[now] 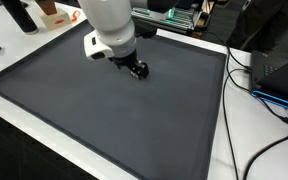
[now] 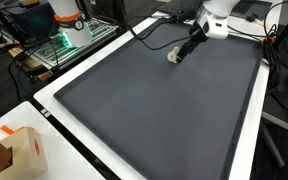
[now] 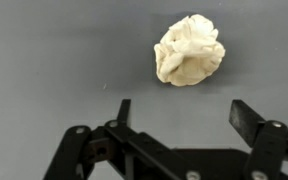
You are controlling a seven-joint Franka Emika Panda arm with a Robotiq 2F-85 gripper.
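The crumpled ball (image 3: 189, 50) is creamy white with many folds and lies on the dark grey mat (image 3: 54, 50). The gripper (image 3: 184, 110) is released, its jaws wide apart, near the ball but not touching it.

White arm (image 1: 108, 24), black two-fingered claw (image 1: 138, 71)

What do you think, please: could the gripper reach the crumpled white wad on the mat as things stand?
Probably yes: the gripper is open, the crumpled white wad lies just beyond its fingertips, and nothing stands between them on the dark mat.
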